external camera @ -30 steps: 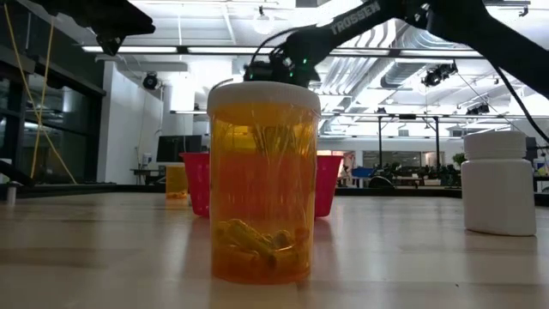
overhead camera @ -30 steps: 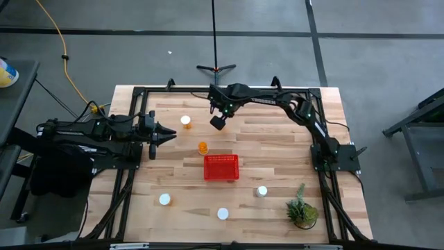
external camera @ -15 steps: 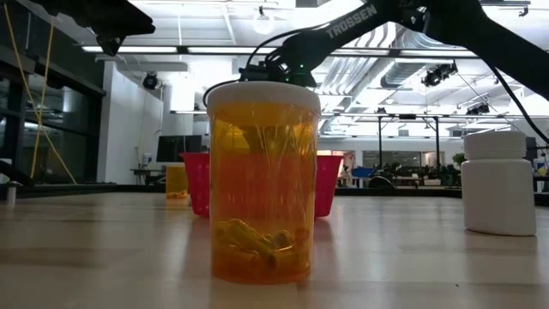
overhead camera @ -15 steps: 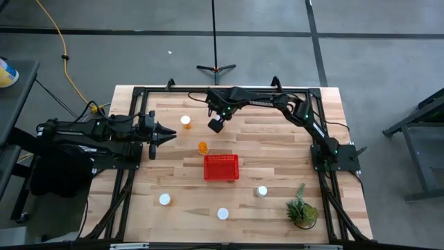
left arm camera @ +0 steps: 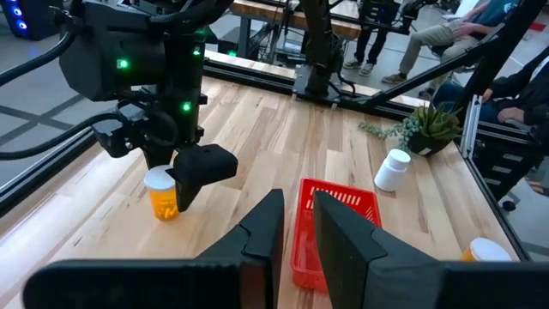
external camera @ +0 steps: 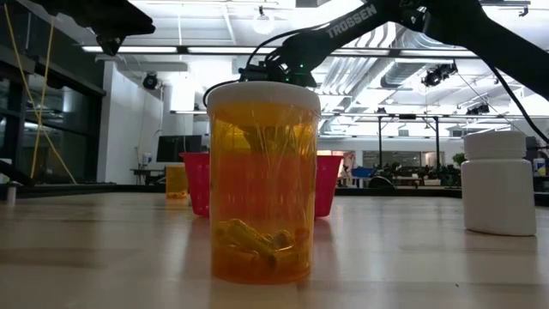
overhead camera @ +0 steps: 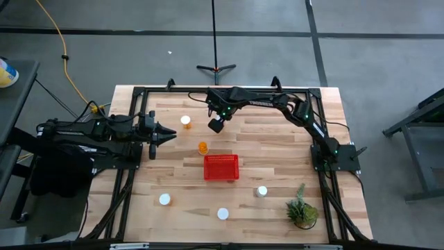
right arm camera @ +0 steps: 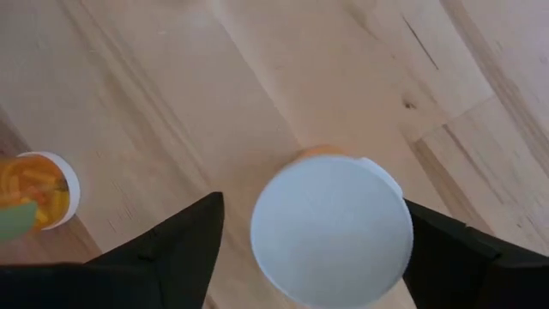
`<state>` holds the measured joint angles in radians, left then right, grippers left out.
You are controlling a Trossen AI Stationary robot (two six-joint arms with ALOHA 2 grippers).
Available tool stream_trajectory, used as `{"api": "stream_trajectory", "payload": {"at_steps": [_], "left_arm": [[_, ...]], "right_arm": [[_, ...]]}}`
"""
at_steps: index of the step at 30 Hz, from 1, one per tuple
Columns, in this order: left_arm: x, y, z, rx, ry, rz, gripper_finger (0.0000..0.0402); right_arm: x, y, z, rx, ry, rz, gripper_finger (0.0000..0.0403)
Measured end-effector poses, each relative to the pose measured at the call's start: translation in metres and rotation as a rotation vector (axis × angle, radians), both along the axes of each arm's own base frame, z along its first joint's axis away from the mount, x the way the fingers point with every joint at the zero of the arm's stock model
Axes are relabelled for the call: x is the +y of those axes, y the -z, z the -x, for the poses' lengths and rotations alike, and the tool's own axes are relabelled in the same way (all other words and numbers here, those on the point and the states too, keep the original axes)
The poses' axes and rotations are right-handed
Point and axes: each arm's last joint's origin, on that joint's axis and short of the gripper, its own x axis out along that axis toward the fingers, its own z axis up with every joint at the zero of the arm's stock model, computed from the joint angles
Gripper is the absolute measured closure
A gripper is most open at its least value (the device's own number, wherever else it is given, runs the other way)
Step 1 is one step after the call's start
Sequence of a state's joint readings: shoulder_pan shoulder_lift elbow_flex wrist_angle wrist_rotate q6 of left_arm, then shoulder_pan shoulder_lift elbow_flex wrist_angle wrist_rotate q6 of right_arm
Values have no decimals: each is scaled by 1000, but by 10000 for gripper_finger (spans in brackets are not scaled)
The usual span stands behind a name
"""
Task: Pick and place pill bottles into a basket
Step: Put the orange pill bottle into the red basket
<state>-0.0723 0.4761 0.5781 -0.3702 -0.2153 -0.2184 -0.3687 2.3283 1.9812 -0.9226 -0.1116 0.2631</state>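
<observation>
My right gripper (overhead camera: 216,125) hangs above the far middle of the table, closing on a pill bottle (right arm camera: 330,227) whose white cap faces the wrist camera. The red mesh basket (overhead camera: 220,167) stands mid-table, toward the near edge from this gripper. Other bottles stand on the wood: one with a white cap (overhead camera: 186,121) far left of the gripper, an orange one (overhead camera: 202,147) beside the basket, and three near the front (overhead camera: 164,199) (overhead camera: 223,213) (overhead camera: 261,191). My left gripper (overhead camera: 169,134) waits, part open and empty, at the left. My right gripper has the bottle between its two fingers (right arm camera: 184,249), which come from above and point down. The broad white cap (right arm camera: 330,227) hides most of the orange body (right arm camera: 319,153). The bottle is upright, cap up, standing on the table.
A small green potted plant (overhead camera: 302,208) stands at the near right corner. A black frame (overhead camera: 139,94) runs round the table's edge. In the low view an orange bottle (external camera: 262,180) and a white bottle (external camera: 497,184) stand close to the camera. People sit beyond the table (left arm camera: 429,34).
My right gripper has shifted a little toward the table's left edge, then kept still.
</observation>
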Motion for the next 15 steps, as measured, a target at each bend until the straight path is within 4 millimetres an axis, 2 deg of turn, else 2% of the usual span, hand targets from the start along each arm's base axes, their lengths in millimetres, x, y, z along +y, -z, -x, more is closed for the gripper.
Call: {"api": "stream_trajectory", "payload": {"at_steps": [15], "left_arm": [[0,1,0,8,0,0,298]], "right_arm": [[0,0,0,-5,-5,-9,199]]}}
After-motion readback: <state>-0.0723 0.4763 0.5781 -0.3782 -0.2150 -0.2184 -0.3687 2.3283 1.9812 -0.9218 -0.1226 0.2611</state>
